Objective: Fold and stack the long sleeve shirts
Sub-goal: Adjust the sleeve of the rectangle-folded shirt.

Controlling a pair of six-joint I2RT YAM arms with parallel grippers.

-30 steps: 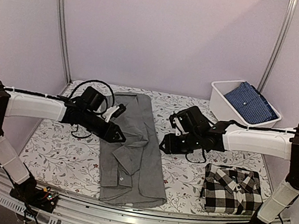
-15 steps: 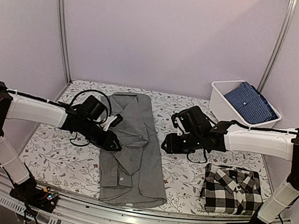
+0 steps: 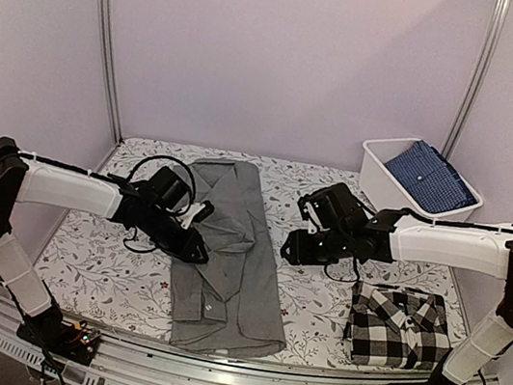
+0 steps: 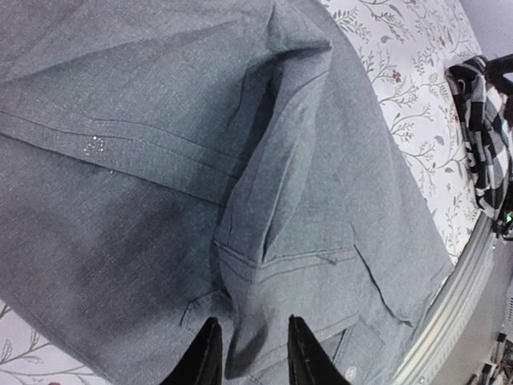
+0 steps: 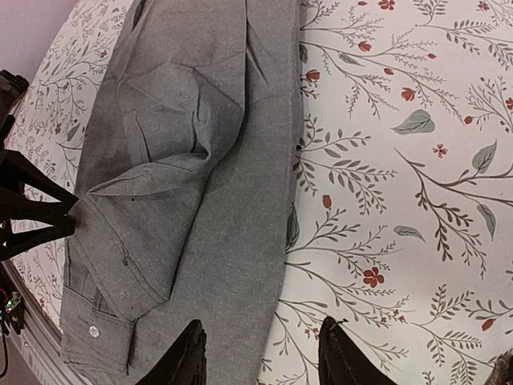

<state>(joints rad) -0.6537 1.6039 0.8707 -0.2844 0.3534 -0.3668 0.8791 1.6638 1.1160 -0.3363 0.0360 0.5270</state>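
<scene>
The plain grey shirt [image 3: 230, 267] lies lengthwise mid-table, partly folded, with a sleeve laid along its body. My left gripper [image 3: 197, 250] is low over the shirt's left side. In the left wrist view it [image 4: 252, 353] is open, its fingers either side of a fold of the sleeve [image 4: 264, 233]. My right gripper [image 3: 288, 251] is at the shirt's right edge. In the right wrist view it [image 5: 264, 357] is open and straddles that edge [image 5: 284, 241]. The black-and-white checked shirt [image 3: 398, 327] lies folded at the front right.
A white bin [image 3: 376, 177] at the back right holds a folded blue shirt [image 3: 432, 174]. The table carries a floral cloth [image 3: 90, 259]. A metal rail [image 3: 207, 380] runs along the near edge.
My left gripper has shifted slightly toward me and lower onto the grey shirt's sleeve. My right gripper has moved a little sideways at the shirt's right edge. The shirts have not moved.
</scene>
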